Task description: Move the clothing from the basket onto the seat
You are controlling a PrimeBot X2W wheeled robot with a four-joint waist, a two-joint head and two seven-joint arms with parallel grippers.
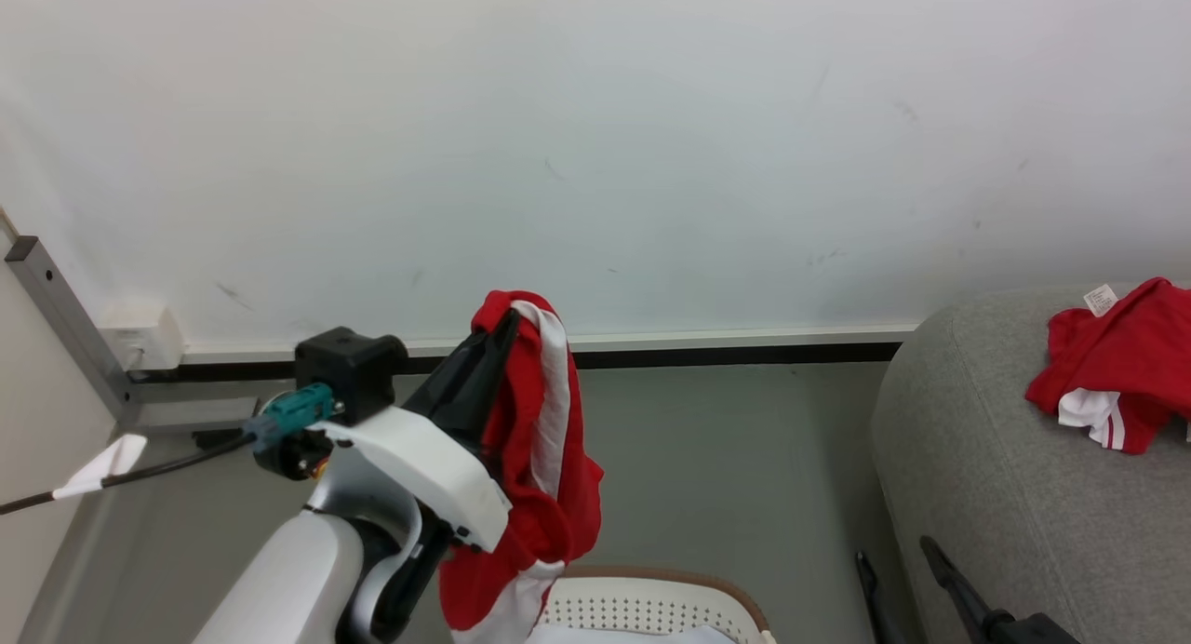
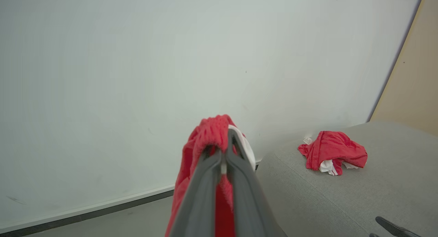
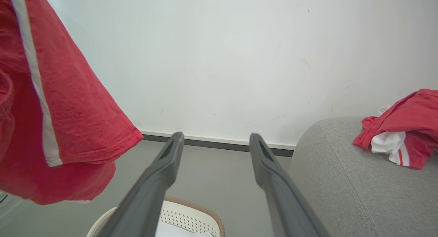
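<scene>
Mid-carry: my left jaws clamped on clothing (image 1: 568, 495) above basket (image 1: 642, 599) at 6 o'clock, right jaws wide, empty; next, right jaws close on the clothing, left release; basket possibly empty, mostly cropped.

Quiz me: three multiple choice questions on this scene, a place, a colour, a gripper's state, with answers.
1. Where does the labelled red garment lie? A on the seat; B in a drawer; C on a shelf.
2. What colour is the rim of the basket? A blue; B brown; C black.
3. The left gripper is: A open, empty; B shut on nothing; C shut on the hanging red garment.
A: it lies crumpled on grey upholstery. B: a brown band edges the cream plastic. C: its jaws pinch the dangling fabric.
</scene>
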